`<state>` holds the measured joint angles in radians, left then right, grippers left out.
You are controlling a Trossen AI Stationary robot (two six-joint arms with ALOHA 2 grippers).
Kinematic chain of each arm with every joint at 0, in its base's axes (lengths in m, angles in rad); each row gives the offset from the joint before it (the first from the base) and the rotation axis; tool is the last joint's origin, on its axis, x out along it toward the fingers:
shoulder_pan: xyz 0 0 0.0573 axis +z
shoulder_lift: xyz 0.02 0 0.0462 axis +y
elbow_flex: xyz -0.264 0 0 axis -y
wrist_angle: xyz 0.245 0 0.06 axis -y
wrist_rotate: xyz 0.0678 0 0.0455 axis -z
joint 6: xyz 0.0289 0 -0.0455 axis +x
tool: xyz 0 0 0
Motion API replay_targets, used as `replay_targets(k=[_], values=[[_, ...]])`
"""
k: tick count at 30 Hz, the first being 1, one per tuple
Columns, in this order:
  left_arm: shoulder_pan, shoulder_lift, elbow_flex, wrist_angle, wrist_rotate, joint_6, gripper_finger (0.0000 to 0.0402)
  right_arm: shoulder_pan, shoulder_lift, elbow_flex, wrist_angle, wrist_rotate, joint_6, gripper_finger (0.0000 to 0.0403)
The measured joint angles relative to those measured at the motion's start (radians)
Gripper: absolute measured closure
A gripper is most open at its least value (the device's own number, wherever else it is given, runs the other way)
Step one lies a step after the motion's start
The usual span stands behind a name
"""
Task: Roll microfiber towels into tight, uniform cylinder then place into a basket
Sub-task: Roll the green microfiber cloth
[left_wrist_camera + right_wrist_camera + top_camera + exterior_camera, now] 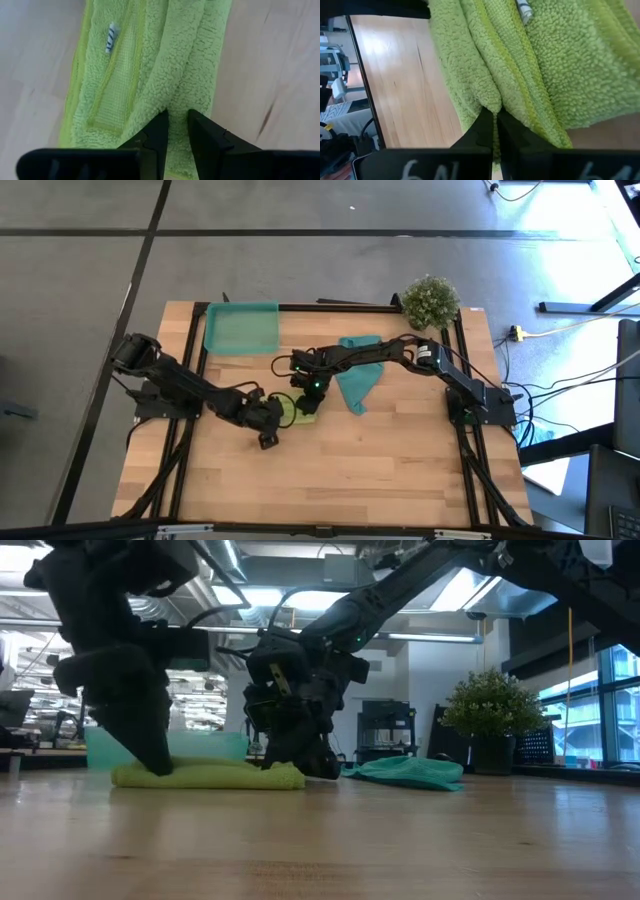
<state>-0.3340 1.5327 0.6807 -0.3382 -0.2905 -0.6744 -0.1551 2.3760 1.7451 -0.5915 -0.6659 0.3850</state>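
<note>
The lime-green towel (296, 410) lies mid-table as a long, loosely folded strip (215, 776). My left gripper (272, 420) stands over its left end and is part open. My right gripper (308, 388) stands over its right end and is shut on it (495, 114). The teal towel (357, 378) lies crumpled on the wood to the right of both grippers (408, 772). The teal-green basket (242, 327) stands at the far left of the table. My left gripper is at the lime towel (173, 98) with a gap between its two fingers, near the strip's left end. The fingers come from above, slanting down (152, 755). The towel lies slack on the table. My right gripper pinches a lengthwise fold of the lime towel (489, 100) between its two fingers, near the strip's right end. The fingers come from above, pointing down. The towel rests on the table.
A potted plant (431, 300) stands at the far right corner. Black frame rails (196, 350) run along the table's left, right and far sides. Bare wood (330, 470) lies toward the near edge.
</note>
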Motion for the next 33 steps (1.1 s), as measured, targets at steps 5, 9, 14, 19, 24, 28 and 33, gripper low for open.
replay_targets(k=[5,9,14,19,24,28,33], values=[[0.000,-0.002,-0.024,0.030,-0.004,-0.003,0.0331,-0.001,0.001,-0.001,0.003,-0.043,-0.020,0.0370],[0.000,-0.002,-0.038,0.033,0.000,-0.003,0.0331,-0.001,0.001,-0.001,0.017,-0.044,-0.014,0.0321],[-0.001,-0.002,-0.055,0.048,0.011,-0.004,0.0331,-0.014,0.001,0.001,0.021,-0.081,0.007,0.0274],[-0.001,-0.002,-0.061,0.059,0.012,-0.004,0.0331,-0.061,-0.032,0.027,-0.048,-0.075,-0.004,0.0266],[-0.001,-0.002,-0.062,0.059,0.015,-0.004,0.0331,-0.079,-0.101,0.059,-0.120,0.005,-0.100,0.0272],[-0.001,-0.001,-0.062,0.059,0.017,-0.004,0.0331,-0.055,-0.155,0.059,-0.183,0.029,-0.264,0.0272],[0.000,-0.001,-0.063,0.061,0.019,-0.003,0.0331,0.049,-0.192,0.061,-0.297,0.091,-0.537,0.0272]])
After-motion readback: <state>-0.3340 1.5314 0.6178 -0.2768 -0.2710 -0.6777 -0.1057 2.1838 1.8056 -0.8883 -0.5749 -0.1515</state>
